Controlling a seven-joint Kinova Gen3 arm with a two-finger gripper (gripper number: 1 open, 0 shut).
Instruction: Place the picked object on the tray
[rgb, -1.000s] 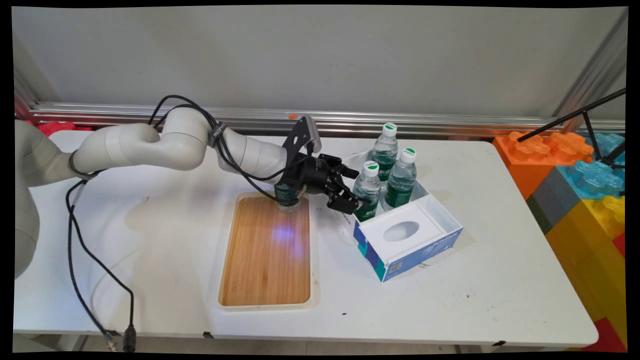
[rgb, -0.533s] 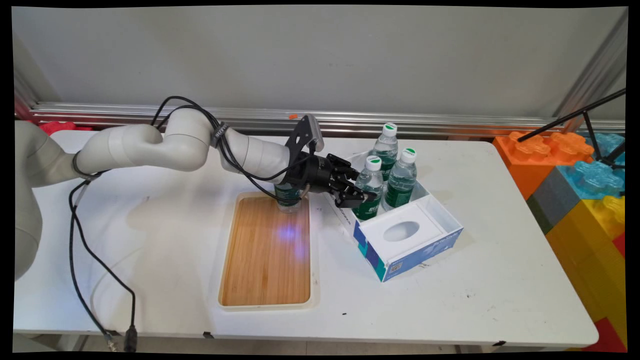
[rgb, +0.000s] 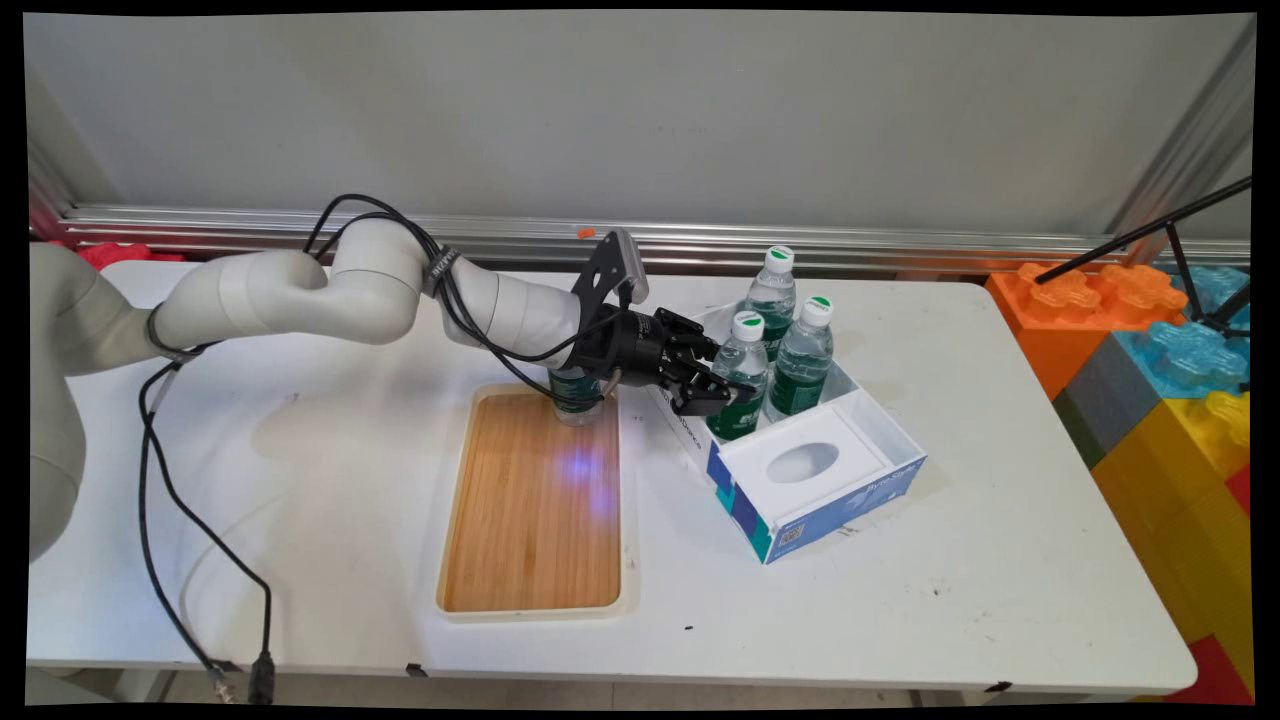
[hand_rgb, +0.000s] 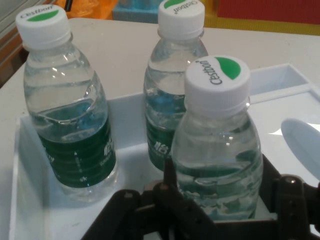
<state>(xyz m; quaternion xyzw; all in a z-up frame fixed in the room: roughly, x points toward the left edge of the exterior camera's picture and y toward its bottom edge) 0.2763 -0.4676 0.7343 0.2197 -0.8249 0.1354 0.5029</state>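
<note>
3 capped water bottles stand in the open compartment of a white and blue tissue box (rgb: 850, 420) on the white bench (rgb: 900, 600). The gripper (rgb: 722, 395) reaches in level from the left, its jaws set around the body of the nearest bottle (rgb: 738, 385); in the hand view that bottle (hand_rgb: 217, 150) fills the gap between them, a finger (hand_rgb: 287, 192) just beside its right flank. Whether the jaws are actually pressing the plastic or only bracketing it, I cannot tell. The 2 other bottles, one at the back (rgb: 772, 295) and one to the right (rgb: 802, 355), stand just beside it. A 4th bottle (rgb: 575, 395) stands at the far end of a wooden tray (rgb: 530, 540), partly hidden by the wrist.

Judging by its look, the nearest bottle is full, so fairly heavy for its size, with thin clear walls that would give under a hard squeeze and a smooth, likely slippery skin. The labelled middle band looks the firmest place to hold, well below the cap (hand_rgb: 217, 77).
</note>
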